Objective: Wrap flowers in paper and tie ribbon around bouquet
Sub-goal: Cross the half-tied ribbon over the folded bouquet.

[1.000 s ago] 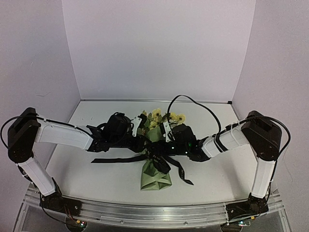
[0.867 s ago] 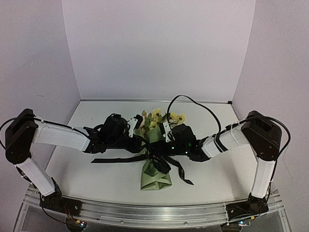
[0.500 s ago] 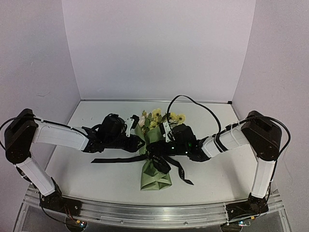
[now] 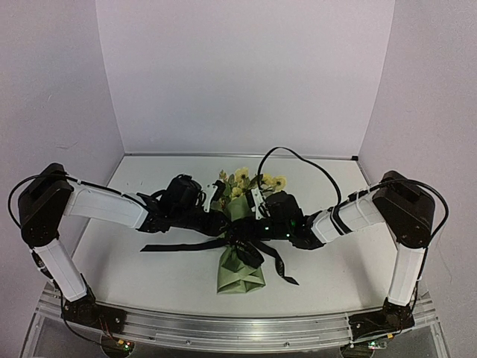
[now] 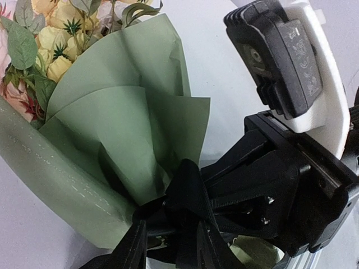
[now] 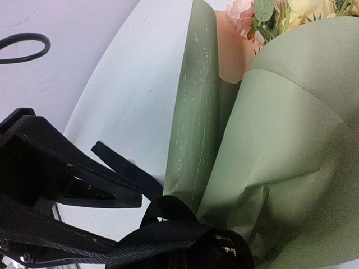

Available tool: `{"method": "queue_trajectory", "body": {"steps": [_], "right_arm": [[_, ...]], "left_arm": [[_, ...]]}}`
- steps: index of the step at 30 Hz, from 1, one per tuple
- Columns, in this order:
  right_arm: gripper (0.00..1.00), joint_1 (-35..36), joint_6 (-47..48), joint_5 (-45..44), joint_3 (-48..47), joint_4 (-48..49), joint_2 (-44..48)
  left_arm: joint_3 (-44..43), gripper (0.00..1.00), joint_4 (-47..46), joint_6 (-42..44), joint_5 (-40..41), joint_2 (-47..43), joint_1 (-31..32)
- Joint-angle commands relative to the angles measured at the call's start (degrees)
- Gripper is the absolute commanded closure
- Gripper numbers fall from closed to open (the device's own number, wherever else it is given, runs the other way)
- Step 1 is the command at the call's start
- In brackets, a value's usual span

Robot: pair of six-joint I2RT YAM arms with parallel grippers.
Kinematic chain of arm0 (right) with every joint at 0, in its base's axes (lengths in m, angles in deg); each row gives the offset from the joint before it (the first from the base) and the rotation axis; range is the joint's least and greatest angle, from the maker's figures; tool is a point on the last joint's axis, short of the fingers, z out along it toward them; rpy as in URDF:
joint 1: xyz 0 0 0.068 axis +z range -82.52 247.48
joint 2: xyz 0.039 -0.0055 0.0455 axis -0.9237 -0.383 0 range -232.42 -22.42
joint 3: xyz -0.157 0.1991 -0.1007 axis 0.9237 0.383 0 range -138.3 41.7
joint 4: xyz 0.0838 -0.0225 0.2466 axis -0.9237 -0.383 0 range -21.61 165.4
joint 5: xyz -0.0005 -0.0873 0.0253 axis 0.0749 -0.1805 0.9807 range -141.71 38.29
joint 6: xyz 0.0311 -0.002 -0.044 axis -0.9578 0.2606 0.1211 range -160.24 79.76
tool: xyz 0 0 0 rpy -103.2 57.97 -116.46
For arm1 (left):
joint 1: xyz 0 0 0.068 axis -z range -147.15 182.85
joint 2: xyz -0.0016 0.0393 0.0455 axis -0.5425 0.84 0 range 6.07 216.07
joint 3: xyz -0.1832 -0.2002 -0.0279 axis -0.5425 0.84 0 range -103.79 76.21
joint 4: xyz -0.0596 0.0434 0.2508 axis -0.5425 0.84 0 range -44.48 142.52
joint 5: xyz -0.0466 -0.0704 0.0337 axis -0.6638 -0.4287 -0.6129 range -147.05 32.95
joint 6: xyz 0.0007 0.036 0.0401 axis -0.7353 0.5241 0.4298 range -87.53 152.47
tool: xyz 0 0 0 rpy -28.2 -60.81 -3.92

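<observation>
The bouquet lies in the middle of the table, its cream and yellow flowers (image 4: 246, 181) at the far end and the olive-green paper (image 4: 240, 274) cone pointing toward me. The black ribbon (image 4: 247, 245) goes round the cone's waist, with tails trailing left and right. My left gripper (image 4: 220, 222) reaches the waist from the left. In the left wrist view its fingers (image 5: 128, 249) flank a bunched ribbon loop (image 5: 189, 193). My right gripper (image 4: 250, 228) meets it from the right, shut, with ribbon (image 6: 179, 238) rising from its jaws and hiding them. The paper's tan-orange face (image 6: 230, 56) shows inside.
White walls stand at the back and both sides of the white table (image 4: 149, 272). A black cable (image 4: 298, 158) arcs above the right wrist. Each wrist view shows the other arm's black gripper close by, the right one (image 5: 286, 190) and the left one (image 6: 56, 185). The metal rail (image 4: 238, 328) runs along the near edge.
The left wrist drew a little to the left, then came back to the bouquet's waist, and its jaws narrowed slightly. The right arm and the bouquet have not moved.
</observation>
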Motion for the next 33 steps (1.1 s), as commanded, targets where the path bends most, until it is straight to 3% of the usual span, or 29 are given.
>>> {"method": "queue_trajectory", "body": {"steps": [1,33], "right_arm": [[1.0,-0.2,0.9,0.9,-1.9,2.0,1.7],[1.0,-0.6,2.9,3.3,-1.6,3.0,3.5]], "left_arm": [[-3.0,0.67,-1.1,0.4,-1.5,1.1,0.0],[-2.1,0.61,1.3,1.6,1.7,-0.3,0.0]]}}
